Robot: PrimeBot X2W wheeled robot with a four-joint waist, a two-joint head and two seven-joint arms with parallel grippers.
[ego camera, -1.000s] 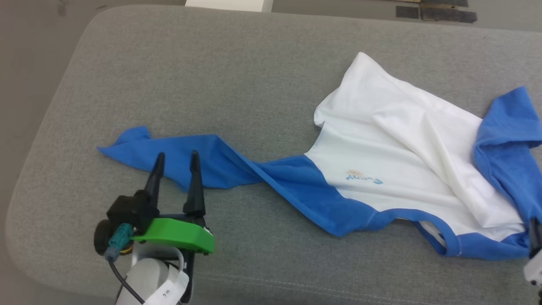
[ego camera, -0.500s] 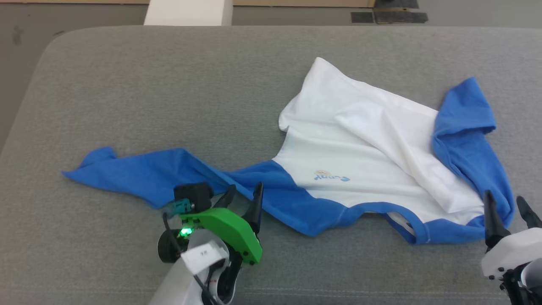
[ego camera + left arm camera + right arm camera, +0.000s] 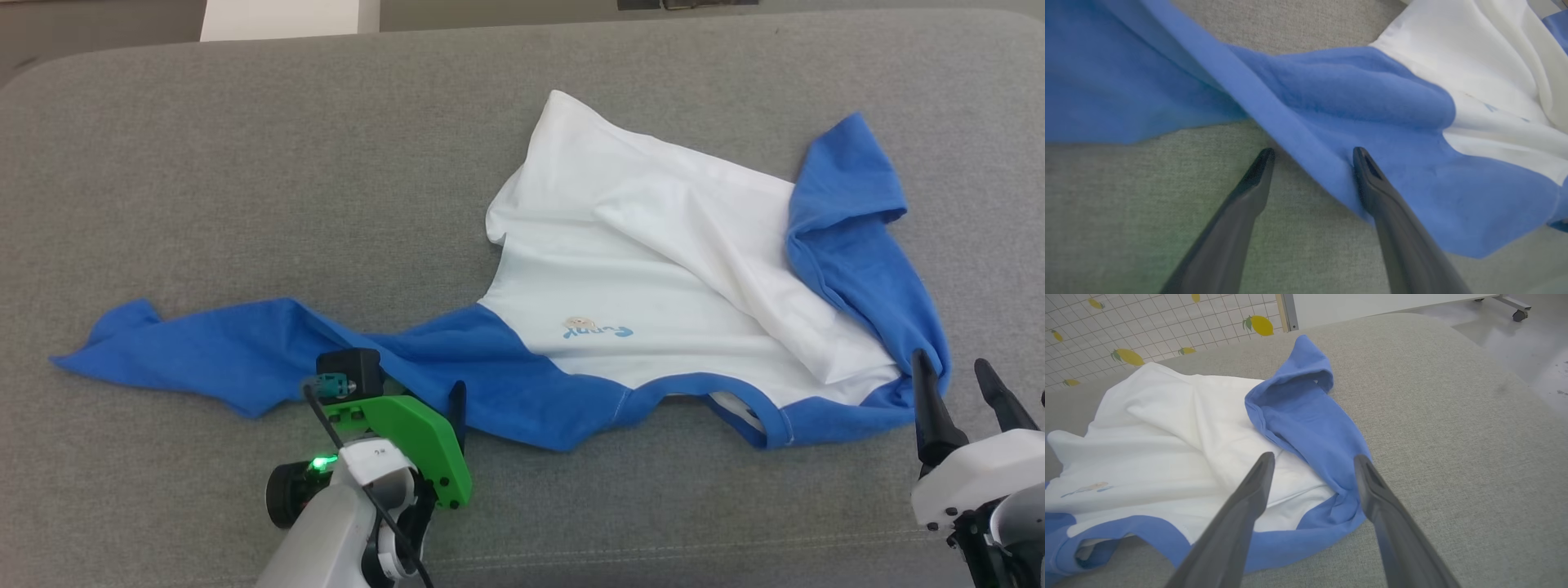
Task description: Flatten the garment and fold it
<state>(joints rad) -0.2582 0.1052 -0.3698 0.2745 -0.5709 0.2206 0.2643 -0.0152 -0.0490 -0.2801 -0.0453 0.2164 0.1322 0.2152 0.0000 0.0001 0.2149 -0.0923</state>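
Tabletop (image 3: 245,163): grey fabric cover, rounded corners.
Shirt (image 3: 653,245): lies rumpled on the tabletop, small chest print (image 3: 594,328) facing up.
Body: white, with a loose flap folded across it to the right of the print.
Left sleeve (image 3: 204,359): blue, drawn out long and twisted, well left of the print.
Right sleeve (image 3: 857,237): blue, doubled over the white cloth, right of the print.
Neck band (image 3: 735,396): blue, just nearer the robot than the print.
Left tool (image 3: 1312,153): fingers spread, astride a blue fold left of the print; one tip against the cloth, the other over bare grey; nothing pinched.
Right tool (image 3: 949,361): fingers spread, at the shirt's near corner, right of the print; contact unclear.
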